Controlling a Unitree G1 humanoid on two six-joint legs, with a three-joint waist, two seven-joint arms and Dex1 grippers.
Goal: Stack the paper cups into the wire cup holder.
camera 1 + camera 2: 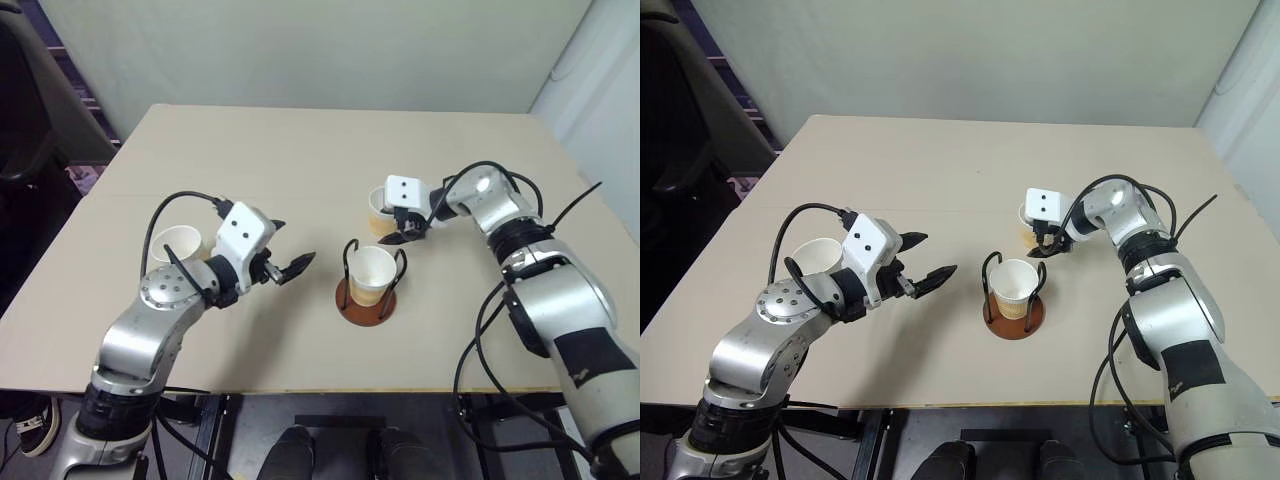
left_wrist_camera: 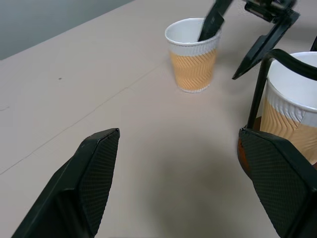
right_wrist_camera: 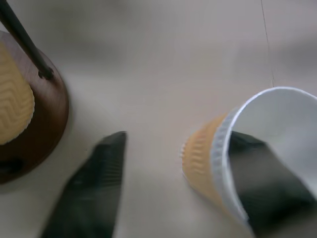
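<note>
The wire cup holder's brown base (image 1: 352,309) lies at the table's centre front, with one paper cup (image 1: 372,270) standing inside its black loops. A second cup (image 1: 378,213) stands upright just behind and right of the holder. My right gripper (image 1: 407,233) reaches down over that cup. One finger (image 3: 267,178) is inside the cup, the other finger (image 3: 91,186) is outside, and a gap still shows to the wall (image 3: 200,163). My left gripper (image 1: 291,246) hovers open and empty left of the holder. The third cup (image 1: 178,243) stands behind my left forearm.
The beige table (image 1: 300,150) reaches back to a pale wall. Its front edge runs just below the holder. A dark chair (image 1: 30,110) stands beyond the left edge. Black cables loop off both wrists.
</note>
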